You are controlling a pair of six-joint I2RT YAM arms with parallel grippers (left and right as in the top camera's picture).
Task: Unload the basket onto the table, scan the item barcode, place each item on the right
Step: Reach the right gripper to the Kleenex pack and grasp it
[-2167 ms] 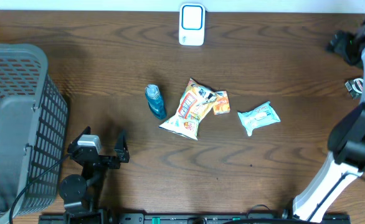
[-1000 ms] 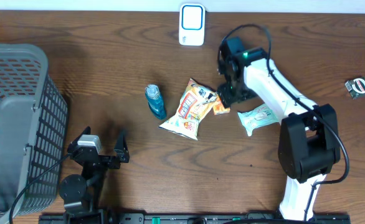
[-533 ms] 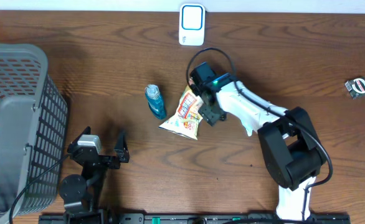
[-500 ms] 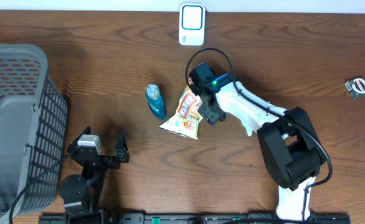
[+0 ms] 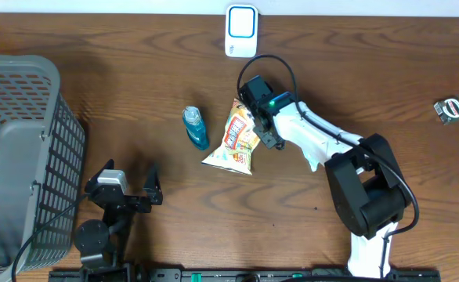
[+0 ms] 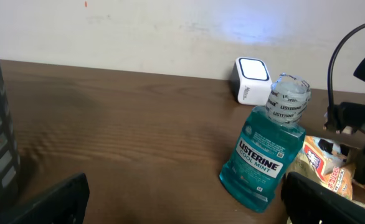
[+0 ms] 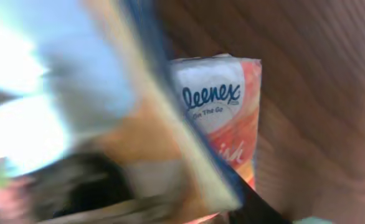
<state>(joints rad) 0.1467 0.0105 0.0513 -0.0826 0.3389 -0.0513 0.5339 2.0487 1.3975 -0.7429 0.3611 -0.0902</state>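
A yellow and orange snack bag lies mid-table, below the white scanner at the far edge. My right gripper is down at the bag's upper right side. In the blurred right wrist view a Kleenex tissue pack is between the dark fingers, which are closing on it. The bag lies just beside it. No barcode shows. My left gripper rests open near the front edge with nothing in it; between its fingers is bare wood.
A blue Listerine bottle lies left of the bag, and the left wrist view has it close ahead. A grey mesh basket fills the left side. A small tape roll sits at the far right.
My right arm swung in from the right, came down beside the snack bag and narrowed its jaws on the Kleenex pack. The bag shifted slightly. The left arm stayed still.
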